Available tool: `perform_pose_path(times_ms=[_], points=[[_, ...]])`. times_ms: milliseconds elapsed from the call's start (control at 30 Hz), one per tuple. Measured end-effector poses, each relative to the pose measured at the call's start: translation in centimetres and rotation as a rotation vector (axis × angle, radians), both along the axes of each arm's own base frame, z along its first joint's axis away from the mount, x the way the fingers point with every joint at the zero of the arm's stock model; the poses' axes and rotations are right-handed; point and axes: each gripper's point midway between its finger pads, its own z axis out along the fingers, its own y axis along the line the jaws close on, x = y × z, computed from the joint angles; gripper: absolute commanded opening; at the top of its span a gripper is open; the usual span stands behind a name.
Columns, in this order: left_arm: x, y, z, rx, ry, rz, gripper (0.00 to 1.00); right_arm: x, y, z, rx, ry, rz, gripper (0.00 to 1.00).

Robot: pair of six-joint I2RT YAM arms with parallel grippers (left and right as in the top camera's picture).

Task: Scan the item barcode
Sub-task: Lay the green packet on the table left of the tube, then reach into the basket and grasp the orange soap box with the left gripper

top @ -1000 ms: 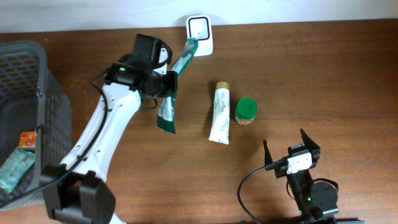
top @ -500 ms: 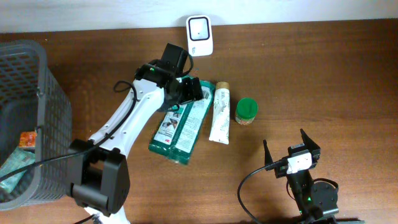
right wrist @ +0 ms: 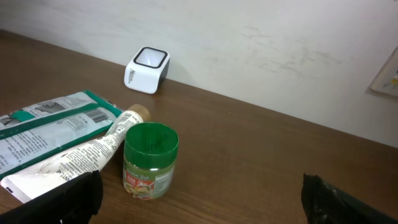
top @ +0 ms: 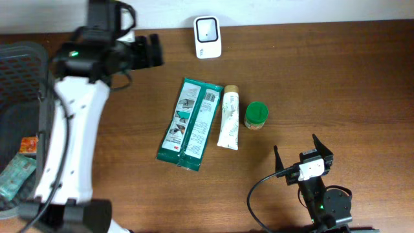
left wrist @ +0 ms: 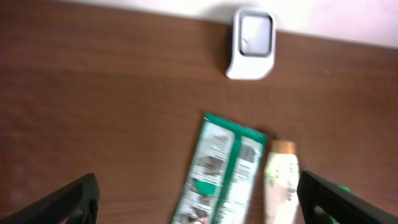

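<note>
The green packet (top: pixel 191 124) lies flat on the wooden table, printed side up, below the white scanner (top: pixel 207 37) that stands at the back edge. My left gripper (top: pixel 155 52) is open and empty, up and to the left of the packet, well apart from it. Its wrist view looks down on the scanner (left wrist: pixel 252 42) and the packet (left wrist: pixel 224 171). My right gripper (top: pixel 301 152) rests open and empty near the front edge. Its wrist view shows the packet (right wrist: pixel 50 127) and the scanner (right wrist: pixel 147 70) far ahead.
A white tube (top: pixel 228 118) lies right beside the packet, with a green-lidded jar (top: pixel 255 115) to its right. A dark mesh basket (top: pixel 26 77) stands at the left edge, holding an orange item (top: pixel 27 144) and a greenish pack (top: pixel 14 176).
My left gripper opened and let go of the green packet, which now lies flat beside the tube. The left arm swung back and left toward the basket. The right arm stayed still.
</note>
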Motion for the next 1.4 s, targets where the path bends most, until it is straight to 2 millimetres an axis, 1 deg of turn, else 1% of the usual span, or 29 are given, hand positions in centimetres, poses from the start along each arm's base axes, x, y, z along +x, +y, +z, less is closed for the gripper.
perform_pose_path(times_ms=[33,67,100,133,167,233,267,300,367,400,600,667,733,767,833,867,967,1200,1333,1400], points=[[-0.3,1.4,1.1,0.018,-0.029,0.016,0.99,0.0,0.0,0.0,0.0,0.0,0.0,0.98],[-0.9,4.2,2.8,0.053,-0.074,0.067,0.99,0.0,0.0,0.0,0.0,0.0,0.0,0.98],[-1.2,6.2,3.7,0.082,-0.097,0.108,0.99,0.0,0.0,0.0,0.0,0.0,0.0,0.98],[-2.0,8.9,5.0,0.096,-0.127,0.174,0.99,0.0,0.0,0.0,0.0,0.0,0.0,0.98],[-2.3,10.4,5.5,0.104,-0.138,0.205,0.99,0.0,0.0,0.0,0.0,0.0,0.0,0.98],[-3.6,15.8,5.9,0.126,-0.133,0.342,0.99,0.0,0.0,0.0,0.0,0.0,0.0,0.98],[-4.1,17.8,5.8,0.126,-0.124,0.399,0.99,0.0,0.0,0.0,0.0,0.0,0.0,0.98],[-4.7,19.6,5.7,0.121,-0.117,0.454,0.99,0.0,0.0,0.0,0.0,0.0,0.0,0.98],[-5.7,22.5,5.7,0.112,-0.111,0.544,0.99,0.0,0.0,0.0,0.0,0.0,0.0,0.98],[-6.1,23.2,5.6,0.109,-0.107,0.569,0.99,0.0,0.0,0.0,0.0,0.0,0.0,0.98],[-7.8,26.3,5.3,0.109,-0.088,0.656,0.99,0.0,0.0,0.0,0.0,0.0,0.0,0.98],[-8.4,27.2,5.2,0.108,-0.076,0.684,0.99,0.0,0.0,0.0,0.001,0.0,0.0,0.98],[-8.6,27.9,4.9,0.107,-0.067,0.7,0.99,0.0,0.0,0.0,0.0,0.0,0.0,0.98],[-8.5,28.3,4.5,0.106,-0.056,0.707,0.99,0.0,0.0,0.0,0.0,0.0,0.0,0.98],[-8.3,29.2,2.5,0.096,0.003,0.721,0.99,0.0,0.0,0.0,0.0,0.0,0.0,0.98],[-8.3,29.7,1.1,0.088,0.05,0.728,0.99,0.0,0.0,0.0,0.0,0.0,0.0,0.98],[-8.2,30.8,-0.8,0.078,0.103,0.746,0.99,0.0,0.0,0.0,0.0,0.0,0.0,0.98],[-8.3,31.1,-2.5,0.067,0.16,0.75,0.99,0.0,0.0,0.0,0.0,0.0,0.0,0.98],[-8.1,31.2,-4.4,0.056,0.22,0.746,1.0,0.0,0.0,0.0,0.0,0.0,0.0,0.98],[-8.1,31.2,-4.7,0.054,0.229,0.745,0.99,0.0,0.0,0.0,0.0,0.0,0.0,0.98]])
